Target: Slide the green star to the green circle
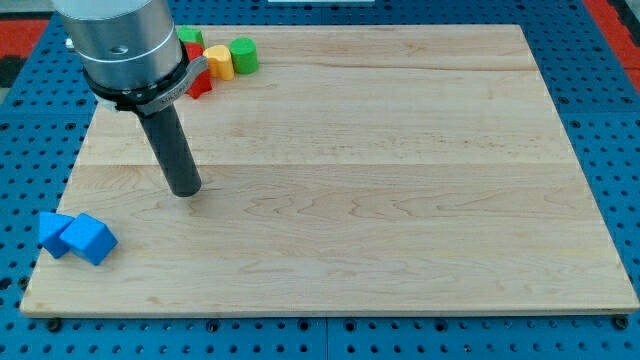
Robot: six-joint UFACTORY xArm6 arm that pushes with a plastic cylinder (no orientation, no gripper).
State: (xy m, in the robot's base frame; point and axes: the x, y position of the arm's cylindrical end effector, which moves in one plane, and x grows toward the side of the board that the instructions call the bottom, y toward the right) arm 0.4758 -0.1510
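The green circle (243, 55) lies near the board's top left. Left of it sits a yellow block (219, 62), then a red block (199, 82) partly hidden by the arm. The green star (190, 36) peeks out at the top edge, mostly hidden behind the arm's grey body. My tip (185, 190) rests on the board well below this cluster, touching no block.
Two blue blocks (55, 233) (89, 239) lie together at the board's bottom left corner. The wooden board (400, 200) lies on a blue perforated table. The arm's grey body (120, 45) covers the top left corner.
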